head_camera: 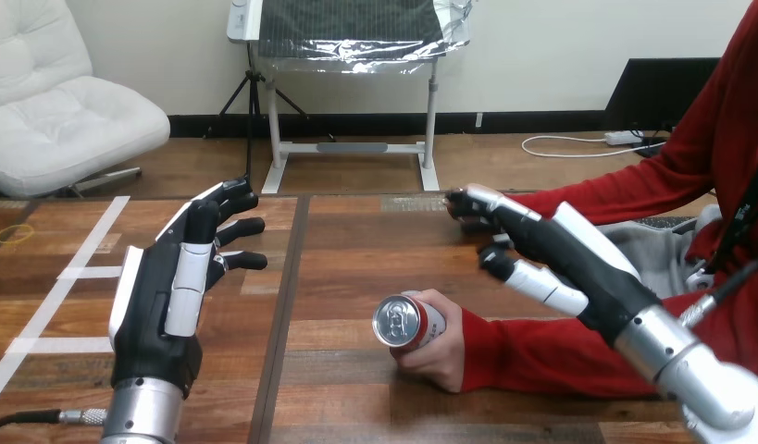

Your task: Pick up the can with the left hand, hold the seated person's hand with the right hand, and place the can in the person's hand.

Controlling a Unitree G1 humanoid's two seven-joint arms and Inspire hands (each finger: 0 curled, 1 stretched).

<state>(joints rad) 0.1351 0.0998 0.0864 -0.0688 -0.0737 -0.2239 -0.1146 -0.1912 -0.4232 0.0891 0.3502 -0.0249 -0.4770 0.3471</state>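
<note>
A red can with a silver top rests on the table, held in the person's hand, whose fingers wrap its side. My left hand hovers over the table at the left, apart from the can, fingers straight and spread, holding nothing. My right hand floats above and to the right of the can, over the person's red sleeve. Its fingers are extended and relaxed, touching neither the can nor the person's hand.
The wooden table has a dark seam running down its middle and white tape lines at the left. A small yellow ring mark sits near the far left edge. The person's other red sleeve reaches in from the right.
</note>
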